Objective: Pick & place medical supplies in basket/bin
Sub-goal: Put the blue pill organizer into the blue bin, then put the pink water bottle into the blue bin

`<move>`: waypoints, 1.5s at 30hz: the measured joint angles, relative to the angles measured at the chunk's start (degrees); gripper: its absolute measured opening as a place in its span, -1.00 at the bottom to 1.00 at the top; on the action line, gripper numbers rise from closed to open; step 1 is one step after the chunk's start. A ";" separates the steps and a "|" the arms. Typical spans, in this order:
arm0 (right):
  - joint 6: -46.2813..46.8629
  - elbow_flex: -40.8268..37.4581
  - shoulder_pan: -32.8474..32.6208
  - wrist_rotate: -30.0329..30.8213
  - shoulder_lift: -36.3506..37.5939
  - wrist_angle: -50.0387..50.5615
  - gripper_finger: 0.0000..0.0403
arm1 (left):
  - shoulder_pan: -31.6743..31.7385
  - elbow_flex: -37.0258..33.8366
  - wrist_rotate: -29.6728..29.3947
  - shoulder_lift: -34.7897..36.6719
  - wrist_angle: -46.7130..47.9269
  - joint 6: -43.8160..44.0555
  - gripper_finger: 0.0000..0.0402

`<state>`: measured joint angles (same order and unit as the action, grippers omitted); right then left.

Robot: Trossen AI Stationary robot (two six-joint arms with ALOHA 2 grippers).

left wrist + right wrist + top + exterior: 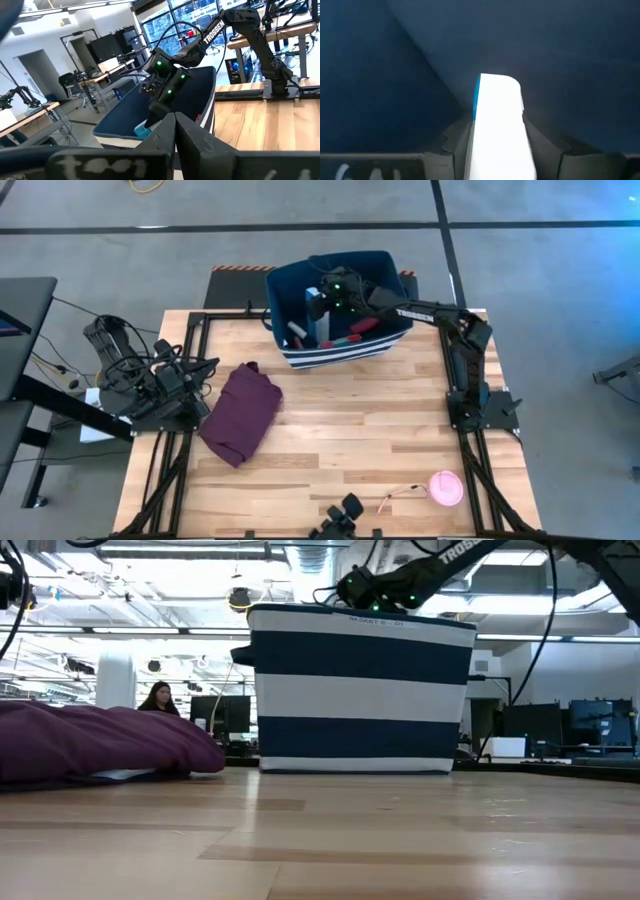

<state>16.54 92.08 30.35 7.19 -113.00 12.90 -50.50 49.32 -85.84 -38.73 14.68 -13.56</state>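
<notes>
1. Dark-blue fabric forms the bin point(345, 345), which has white stripes around its base and stands at the far middle of the wooden table point(350, 440).
2. Seen from above, the right arm reaches from its base at the table's right side over the bin's rim, and the right gripper point(322, 305) is down inside the bin.
3. In the right wrist view the right gripper point(498, 150) is clamped on a white-and-blue box; the box stands between the two fingers, with the bin's dark-blue inner wall point(530, 45) close behind it.
4. The left wrist view shows that same box point(142, 131) as a light-blue tip hanging below the right gripper point(150, 117) inside the bin point(200, 100).
5. Other supplies already lie in the bin: from above a red-and-white item point(357, 330) shows near the right wall and a small white piece point(296, 332) near the left wall.
6. A pink round disc point(446, 487) with a tan cord point(405, 494) is still on the table, near the front right corner and well apart from the bin.
7. A maroon cloth point(241, 412) lies bunched on the table's left half, near the left arm.
8. The left gripper point(200, 370) waits at the table's left edge, and its fingers point(155, 145) meet with no gap and hold nothing.
9. At table height the bin point(360, 690) stands upright with the right arm point(420, 575) bending in over its top, and the cloth point(100, 745) lies to its left.
10. A person point(159, 698) sits in the room beyond the table.
</notes>
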 joint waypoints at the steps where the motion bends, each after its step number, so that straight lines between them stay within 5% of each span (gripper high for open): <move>1: -0.61 1.14 -0.13 -0.04 -0.60 0.53 -0.28 | 0.00 0.00 0.00 -0.01 0.00 0.01 -1.00; 14: -4.81 19.92 -5.54 0.17 5.30 19.80 0.03 | 0.00 0.00 -0.07 0.01 0.00 0.81 -1.00; 26: -2.14 26.06 -19.50 0.51 17.69 37.57 -0.08 | 0.01 0.00 0.17 -0.01 0.00 2.83 -1.00; 30: 1.20 26.15 -26.93 5.07 19.61 46.31 -0.15 | 0.00 0.00 1.42 -0.01 -0.02 3.53 -1.00; 37: 2.48 26.11 -40.87 0.35 17.85 67.20 -0.20 | 0.00 0.00 2.93 -0.01 -0.02 6.19 -1.00; 45: 14.24 26.04 -54.16 -4.37 6.46 71.66 -0.18 | 0.00 0.00 3.08 -0.67 -0.03 9.58 -1.00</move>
<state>30.78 118.13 -23.81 2.81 -106.54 84.56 -50.50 49.32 -82.76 -39.40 14.64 -3.99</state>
